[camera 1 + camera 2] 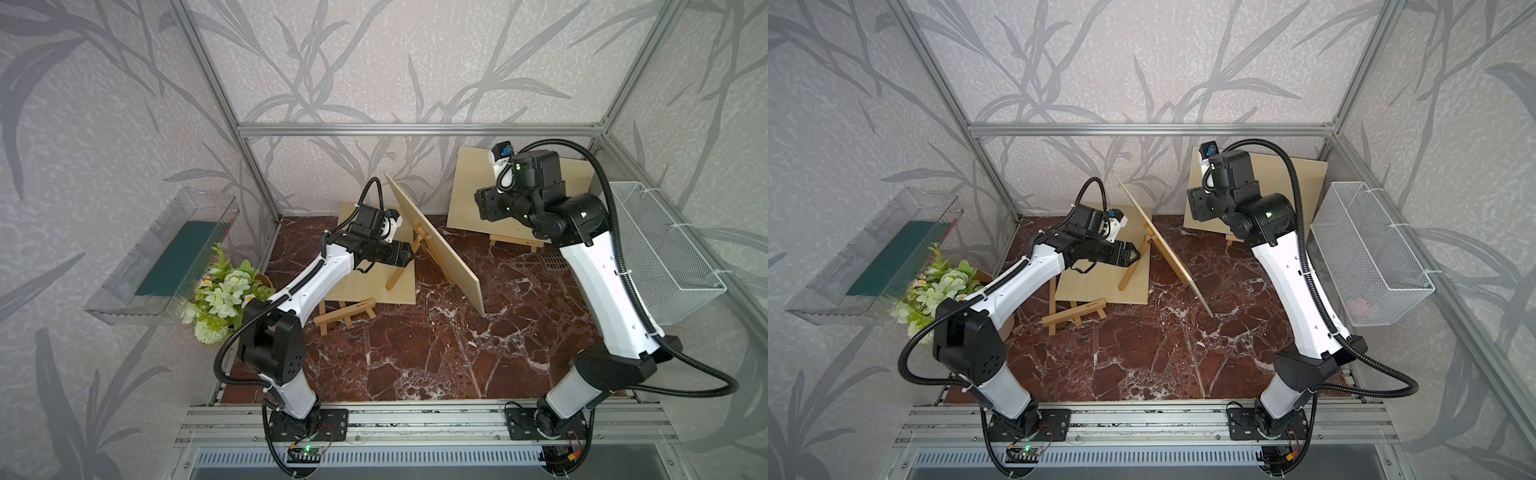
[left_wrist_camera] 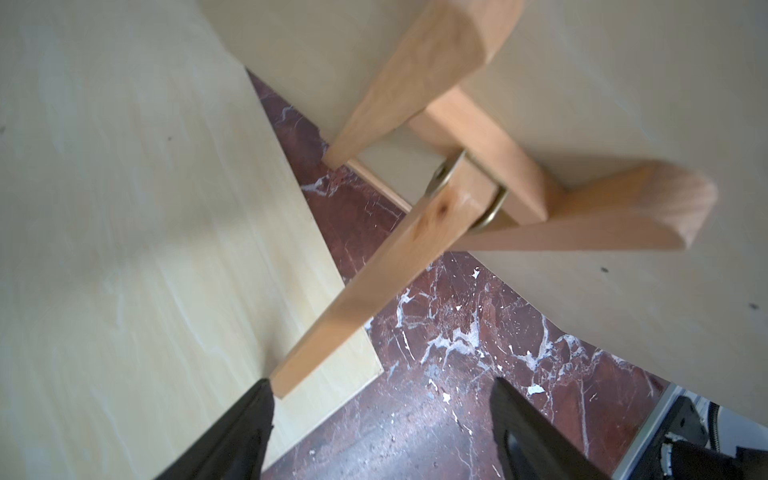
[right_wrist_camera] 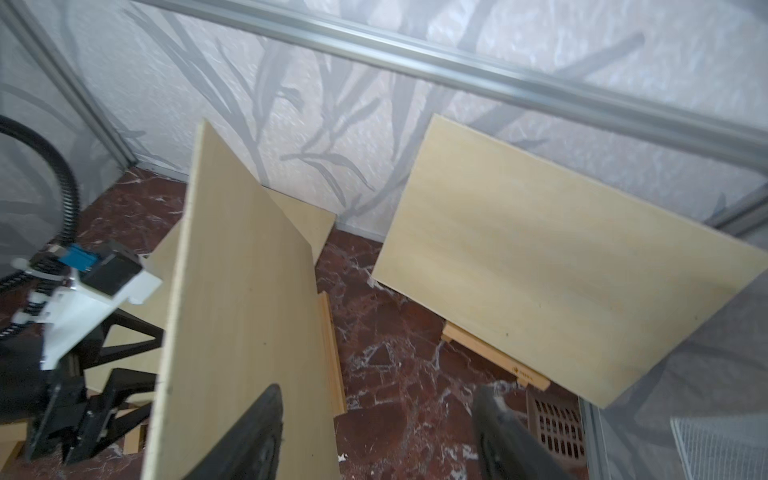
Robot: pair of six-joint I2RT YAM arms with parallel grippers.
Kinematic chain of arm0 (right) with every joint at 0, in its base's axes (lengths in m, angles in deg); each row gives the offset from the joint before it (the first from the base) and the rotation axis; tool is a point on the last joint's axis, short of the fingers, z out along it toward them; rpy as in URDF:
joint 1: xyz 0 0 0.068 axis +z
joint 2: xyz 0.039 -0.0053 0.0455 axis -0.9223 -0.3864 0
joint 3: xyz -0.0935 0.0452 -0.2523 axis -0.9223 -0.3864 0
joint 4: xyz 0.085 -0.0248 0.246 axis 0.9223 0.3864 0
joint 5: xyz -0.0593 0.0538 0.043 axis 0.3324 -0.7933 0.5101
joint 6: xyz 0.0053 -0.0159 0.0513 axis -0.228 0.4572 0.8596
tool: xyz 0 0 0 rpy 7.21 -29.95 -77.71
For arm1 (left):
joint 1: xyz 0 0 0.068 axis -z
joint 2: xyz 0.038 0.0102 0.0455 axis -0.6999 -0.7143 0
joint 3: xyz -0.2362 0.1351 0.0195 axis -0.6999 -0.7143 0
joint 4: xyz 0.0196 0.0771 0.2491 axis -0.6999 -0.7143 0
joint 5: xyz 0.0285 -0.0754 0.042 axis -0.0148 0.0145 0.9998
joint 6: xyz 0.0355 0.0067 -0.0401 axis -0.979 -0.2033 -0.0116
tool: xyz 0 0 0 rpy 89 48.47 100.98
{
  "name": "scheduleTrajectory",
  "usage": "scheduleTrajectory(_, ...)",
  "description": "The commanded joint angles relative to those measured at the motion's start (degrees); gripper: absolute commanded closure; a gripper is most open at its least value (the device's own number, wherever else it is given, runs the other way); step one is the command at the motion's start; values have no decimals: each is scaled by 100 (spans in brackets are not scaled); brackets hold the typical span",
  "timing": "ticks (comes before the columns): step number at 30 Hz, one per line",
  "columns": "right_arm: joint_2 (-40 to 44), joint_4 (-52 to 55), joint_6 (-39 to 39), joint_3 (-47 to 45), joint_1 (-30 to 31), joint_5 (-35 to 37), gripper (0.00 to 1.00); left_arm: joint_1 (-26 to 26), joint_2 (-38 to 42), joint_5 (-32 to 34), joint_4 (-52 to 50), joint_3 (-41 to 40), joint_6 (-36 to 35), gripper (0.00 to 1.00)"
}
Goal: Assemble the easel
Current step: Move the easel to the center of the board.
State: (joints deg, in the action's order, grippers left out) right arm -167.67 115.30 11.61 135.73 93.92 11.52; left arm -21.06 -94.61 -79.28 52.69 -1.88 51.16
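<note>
The middle easel [image 1: 440, 249] is seen standing on the marble table [image 1: 415, 357], its board edge-on between a left easel [image 1: 374, 282] and a right easel [image 1: 465, 178]. Its rear leg [image 2: 374, 299] is angled back toward the left gripper [image 2: 382, 399], whose fingers are spread wide, one tip just beside the leg's end. The right gripper [image 3: 374, 415] is held high near the right easel, fingers wide, nothing gripped. Bare marble lies in front, toward the arm bases.

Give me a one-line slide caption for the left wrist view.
Open left gripper beside the foot of the easel's hinged rear leg, which stands on a neighbouring plywood board.
</note>
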Motion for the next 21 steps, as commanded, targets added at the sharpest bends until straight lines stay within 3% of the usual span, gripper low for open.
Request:
scheduleTrajectory(1,318,106,516,-339,-240,-389,30,-13,-481,-489,378,498,-417,20)
scheduleTrajectory(3,403,68,568,-547,-314,-542,31,29,-729,-598,203,742,-603,23)
scheduleTrajectory(5,444,82,565,-685,-360,-585,31,108,-913,-613,15,914,-839,36)
scheduleTrajectory(11,507,109,530,-852,-486,-760,31,228,-1126,-350,60,912,-996,39)
scheduleTrajectory(14,489,132,534,-874,-508,-850,31,319,-1113,-69,549,603,-992,43)
scheduleTrajectory(17,489,125,550,-949,-517,-1000,32,377,-901,131,1535,-120,-867,53)
scheduleTrajectory(21,463,139,578,-1015,-512,-1105,32,434,-784,210,2461,-703,-696,56)
